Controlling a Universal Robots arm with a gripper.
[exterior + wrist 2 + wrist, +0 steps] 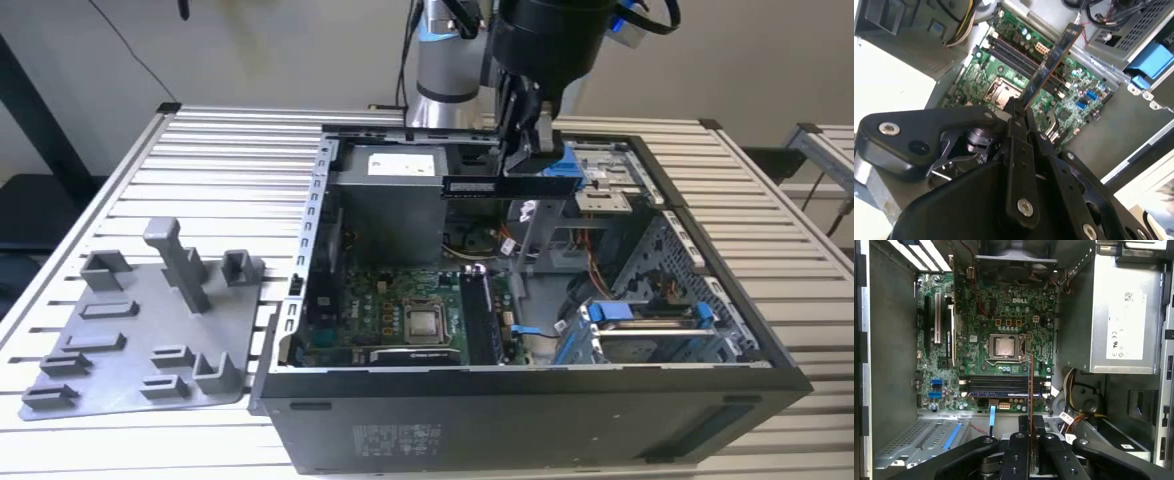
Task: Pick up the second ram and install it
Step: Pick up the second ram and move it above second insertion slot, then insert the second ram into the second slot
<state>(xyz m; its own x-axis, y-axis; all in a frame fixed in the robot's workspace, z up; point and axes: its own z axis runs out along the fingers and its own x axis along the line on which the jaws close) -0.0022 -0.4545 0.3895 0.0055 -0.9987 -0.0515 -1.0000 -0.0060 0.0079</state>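
Observation:
The second ram (483,187) is a thin dark strip held level above the open computer case (310,215), over the green motherboard (387,300). My gripper (534,172) is shut on the strip's middle. In the second wrist view the ram (1054,57) sticks out from my gripper (1021,107) over the long black slots (1019,57). The first wrist view shows the ram (1031,385) edge-on, crossing the slots (999,386) from above, with my gripper (1031,422) in the foreground. The ram hangs apart from the board.
A grey power supply (387,190) fills the case's far corner. A blue-tabbed drive cage (641,315) sits on the exterior view's right. The processor socket (1005,346) lies beside the slots. A grey fixture plate (147,330) with upright blocks rests on the slatted table, left of the case.

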